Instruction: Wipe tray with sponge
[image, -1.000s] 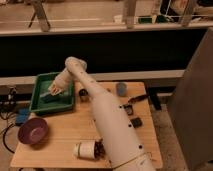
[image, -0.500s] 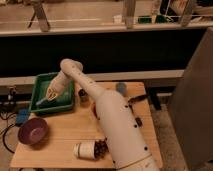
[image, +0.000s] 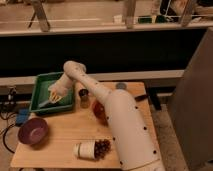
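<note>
We are looking down on a wooden table (image: 65, 135). The white arm (image: 117, 125) is filling the right half of the view and covering much of the tabletop.

- The gripper (image: 56, 95) is hanging low inside the green tray (image: 38, 90), toward its front right part. Its yellowish tip is blurring into what lies beneath it, and it is closed, but we cannot tell whether it is clamped on anything.
- The sponge (image: 48, 101) is showing only as a pale smear on the tray floor, just under and left of the gripper. We cannot make out its edges, or whether the gripper is touching it.
- The tray is sitting at the table's back left corner.
- A dark cup (image: 84, 98) is standing just right of the tray.
- The arm is hiding most of a red bowl (image: 98, 111).
- A purple bowl (image: 33, 131) is resting at the front left.
- A white cup (image: 86, 149) is lying on its side near the front edge, with something dark at its mouth.
- A small blue item (image: 22, 116) is lying off the table's left edge. We cannot identify it.
</note>
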